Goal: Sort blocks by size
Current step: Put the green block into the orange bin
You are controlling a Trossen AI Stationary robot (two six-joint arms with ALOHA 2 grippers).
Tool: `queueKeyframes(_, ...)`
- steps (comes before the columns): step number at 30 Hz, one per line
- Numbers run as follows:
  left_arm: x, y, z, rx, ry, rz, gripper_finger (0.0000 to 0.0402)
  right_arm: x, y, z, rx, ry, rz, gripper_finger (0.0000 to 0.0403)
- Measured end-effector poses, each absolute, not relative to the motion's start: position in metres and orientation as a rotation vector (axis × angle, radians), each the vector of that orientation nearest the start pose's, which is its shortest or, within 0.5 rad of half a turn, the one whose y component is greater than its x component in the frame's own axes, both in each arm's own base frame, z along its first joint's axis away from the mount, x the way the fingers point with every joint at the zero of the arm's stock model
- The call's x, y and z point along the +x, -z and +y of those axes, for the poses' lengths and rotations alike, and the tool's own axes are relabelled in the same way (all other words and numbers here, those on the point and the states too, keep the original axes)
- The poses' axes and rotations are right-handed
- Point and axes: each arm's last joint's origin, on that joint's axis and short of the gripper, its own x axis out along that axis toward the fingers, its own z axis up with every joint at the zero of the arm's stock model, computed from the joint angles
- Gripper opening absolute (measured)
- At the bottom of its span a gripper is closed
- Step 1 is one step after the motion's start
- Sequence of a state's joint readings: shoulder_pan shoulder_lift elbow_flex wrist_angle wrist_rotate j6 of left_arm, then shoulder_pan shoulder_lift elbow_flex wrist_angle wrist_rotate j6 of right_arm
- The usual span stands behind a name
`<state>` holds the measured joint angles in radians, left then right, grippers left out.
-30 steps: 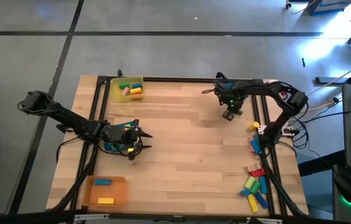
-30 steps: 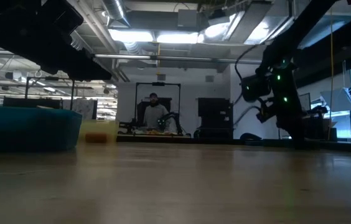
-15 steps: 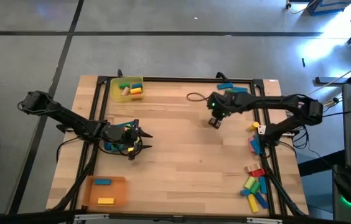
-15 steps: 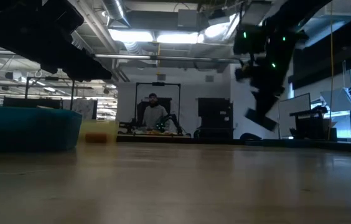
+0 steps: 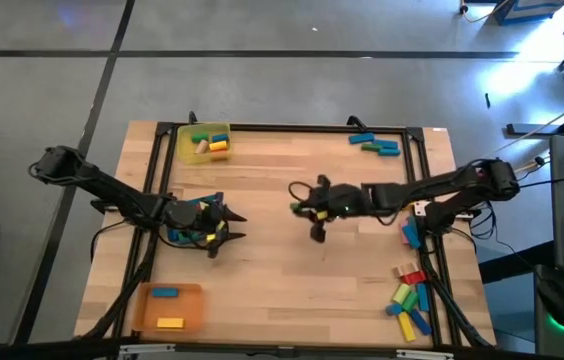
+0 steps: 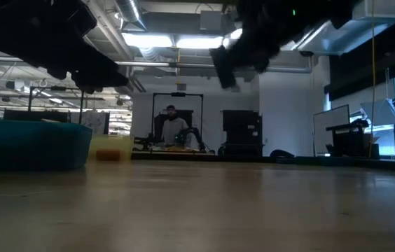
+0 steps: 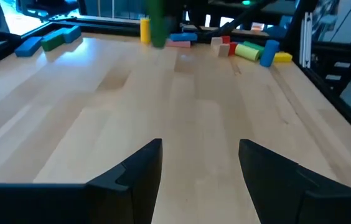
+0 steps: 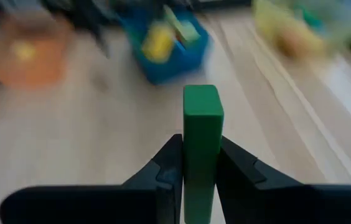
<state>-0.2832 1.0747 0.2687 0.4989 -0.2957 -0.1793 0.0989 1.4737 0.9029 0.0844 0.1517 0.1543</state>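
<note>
Start at nine o'clock on the table: your left gripper (image 5: 212,228) hangs over the blue tray (image 5: 184,236), and in its wrist view the two fingers (image 7: 139,169) stand well apart with nothing between them. It has not shifted over the last second, so count it as waiting.

Above it, at eleven o'clock, the yellow tray (image 5: 205,141) holds a few blocks; below, at seven o'clock, the orange tray (image 5: 169,306) holds a blue and a yellow one.

The change is in the middle. A second ago your right gripper (image 5: 314,212) was up near one o'clock by the far edge; it has now swept across to the table's centre, lifted clear of the wood in the low view. Its wrist view shows the fingers clamped on an upright green block (image 8: 201,137), with the blue tray ahead of it. So one block has left the far-edge group, and I judge the carry is headed for your waiting left gripper, to hand the block over.

Plenty remains: blue and green blocks (image 5: 375,144) at one o'clock, a few by the right rail (image 5: 408,232) at three o'clock, and the mixed pile (image 5: 410,300) at five o'clock. The sort is still early.
</note>
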Motion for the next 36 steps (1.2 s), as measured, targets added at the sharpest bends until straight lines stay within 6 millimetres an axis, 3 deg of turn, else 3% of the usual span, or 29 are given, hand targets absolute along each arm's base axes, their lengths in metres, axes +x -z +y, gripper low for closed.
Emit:
queueKeyframes(4,0.201,-0.171,-0.050,-0.105,-0.035,0.256,0.0196,0.329,-0.238,0.051,0.058,0.019,0.356,0.0070)
queueKeyframes(10,0.222,-0.171,-0.061,-0.105,-0.017,0.265,0.0196,0.347,-0.220,0.072,0.035,-0.022,0.246,0.0071)
queueKeyframes(18,0.242,-0.180,-0.079,-0.098,0.029,0.259,0.0196,0.359,-0.198,0.077,0.028,-0.027,0.234,0.0071)
queueKeyframes(30,0.250,-0.196,-0.068,-0.148,-0.026,0.186,0.0196,0.360,-0.197,0.089,0.031,-0.058,0.192,0.0071)
queueKeyframes(36,0.252,-0.196,-0.070,-0.148,-0.009,0.155,0.0196,0.366,-0.184,0.091,0.039,-0.062,0.160,0.0071)
